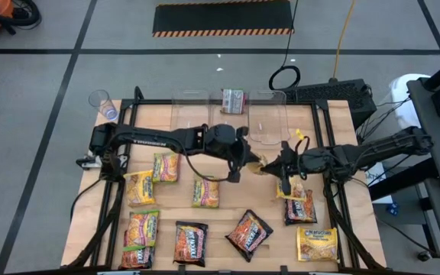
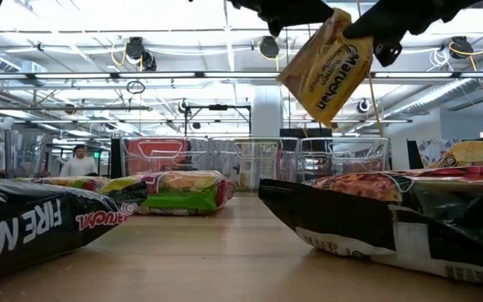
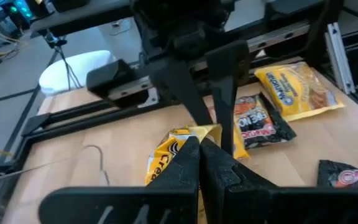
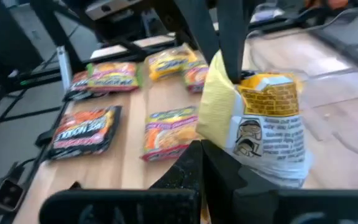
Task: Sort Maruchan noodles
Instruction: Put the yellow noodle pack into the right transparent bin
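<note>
A yellow Maruchan noodle packet [image 2: 325,75] hangs in the air above the table's middle, between my two grippers. My left gripper [image 1: 241,163] reaches in from the left and is shut on it. My right gripper [image 1: 281,163] comes from the right and is shut on it too. Other noodle packets lie flat on the wooden table [image 1: 228,210]: green-edged ones [image 1: 140,229] and yellow ones [image 1: 166,166] at the left, dark ones [image 1: 249,233] and a yellow one [image 1: 316,243] at the near right. My left gripper pinches the yellow packet's crimped end edge [image 3: 188,135] between its two shut fingers, slanting down from the table's left. The packet is lifted clear of the table. My right gripper pinches the packet at its other side [image 4: 219,140], slanting down from the table's right. The packet's printed back [image 4: 266,134] faces this wrist camera, and the packet hangs tilted below the fingers [image 2: 376,29].
Two clear bins [image 1: 190,111] [image 1: 269,122] stand at the far edge, with another packet [image 1: 233,100] between them. A clear cup [image 1: 102,102] stands at the far left corner. Black frame rails [image 1: 119,153] run along both table sides.
</note>
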Tool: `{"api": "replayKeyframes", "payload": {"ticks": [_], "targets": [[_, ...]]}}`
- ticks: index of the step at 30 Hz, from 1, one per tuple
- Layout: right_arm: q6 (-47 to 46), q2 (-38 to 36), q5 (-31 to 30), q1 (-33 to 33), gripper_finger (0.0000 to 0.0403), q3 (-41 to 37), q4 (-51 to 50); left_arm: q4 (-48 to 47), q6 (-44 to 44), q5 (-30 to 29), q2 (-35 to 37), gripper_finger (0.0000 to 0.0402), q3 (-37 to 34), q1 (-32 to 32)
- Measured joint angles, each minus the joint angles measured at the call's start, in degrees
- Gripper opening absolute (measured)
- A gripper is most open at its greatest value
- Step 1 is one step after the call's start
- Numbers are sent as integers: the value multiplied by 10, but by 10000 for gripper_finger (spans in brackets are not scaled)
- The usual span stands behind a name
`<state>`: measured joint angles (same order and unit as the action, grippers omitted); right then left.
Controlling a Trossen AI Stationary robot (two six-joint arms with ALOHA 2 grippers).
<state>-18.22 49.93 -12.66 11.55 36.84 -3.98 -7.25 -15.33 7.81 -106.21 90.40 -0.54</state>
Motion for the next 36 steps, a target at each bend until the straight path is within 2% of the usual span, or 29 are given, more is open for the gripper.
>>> {"api": "replayKeyframes", "payload": {"ticks": [11, 36], "targets": [[32, -37, -102, -30, 0, 0, -19, -1, -7, -4, 0, 0, 11, -31], [46, -38, -102, -181, 0, 0, -4, 24, 8, -2, -3, 0, 10, -122]]}}
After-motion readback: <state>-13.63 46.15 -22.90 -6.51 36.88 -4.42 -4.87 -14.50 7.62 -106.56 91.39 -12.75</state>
